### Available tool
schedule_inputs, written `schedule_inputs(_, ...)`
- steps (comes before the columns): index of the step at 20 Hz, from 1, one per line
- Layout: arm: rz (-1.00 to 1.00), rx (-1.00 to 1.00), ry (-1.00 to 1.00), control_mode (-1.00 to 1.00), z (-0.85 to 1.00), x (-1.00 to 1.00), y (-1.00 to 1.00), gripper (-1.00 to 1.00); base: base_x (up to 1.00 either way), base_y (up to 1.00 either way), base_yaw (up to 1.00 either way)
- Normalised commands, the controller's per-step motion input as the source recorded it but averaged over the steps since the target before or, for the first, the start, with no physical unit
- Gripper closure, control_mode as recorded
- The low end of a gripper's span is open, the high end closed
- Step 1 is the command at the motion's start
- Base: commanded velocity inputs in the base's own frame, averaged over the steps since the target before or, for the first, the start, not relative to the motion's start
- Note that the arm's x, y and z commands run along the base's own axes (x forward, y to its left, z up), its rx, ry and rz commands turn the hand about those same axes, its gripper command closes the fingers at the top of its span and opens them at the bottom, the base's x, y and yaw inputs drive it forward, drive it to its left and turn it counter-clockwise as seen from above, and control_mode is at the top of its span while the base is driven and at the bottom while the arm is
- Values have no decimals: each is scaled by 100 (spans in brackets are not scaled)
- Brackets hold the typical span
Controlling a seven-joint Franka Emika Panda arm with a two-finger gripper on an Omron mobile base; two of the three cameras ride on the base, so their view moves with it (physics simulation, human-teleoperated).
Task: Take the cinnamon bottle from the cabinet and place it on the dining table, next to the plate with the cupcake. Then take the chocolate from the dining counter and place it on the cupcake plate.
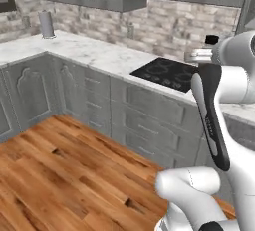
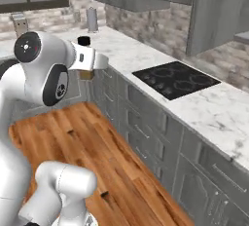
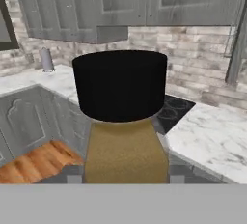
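The cinnamon bottle [image 3: 124, 148] stands upright close before the hand camera, amber body under a wide black cap. My gripper [image 2: 87, 60] is shut on it at mid-height, held in the air over the wooden floor in front of the base units. In the right base view the cap pokes out above the hand and the amber foot below it. In the left base view only the cap of the cinnamon bottle [image 1: 211, 39] rises over my gripper [image 1: 201, 55]. Grey wall cabinets [image 3: 96, 6] hang shut behind. The dining table, plate, cupcake and chocolate are out of view.
A marble worktop [image 2: 214, 108] with a black hob [image 2: 176, 79] runs along grey base units [image 1: 129, 110]. A grey canister [image 1: 46, 24] stands in the far corner. Wooden floor [image 1: 64, 175] lies open to the left of the arm.
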Motion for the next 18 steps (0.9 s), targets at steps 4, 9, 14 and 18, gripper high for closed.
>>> schedule_inputs(4, 0, 0, 0, 100, 0, 0, 0, 100, -52, 0, 88)
schedule_inputs(9, 0, 0, 0, 100, 0, 0, 0, 100, -43, -1, 85)
schedule_inputs(14, 0, 0, 0, 100, 0, 0, 0, 100, -11, 0, 80)
schedule_inputs(18, 0, 0, 0, 100, 0, 0, 0, 100, 26, 3, 64)
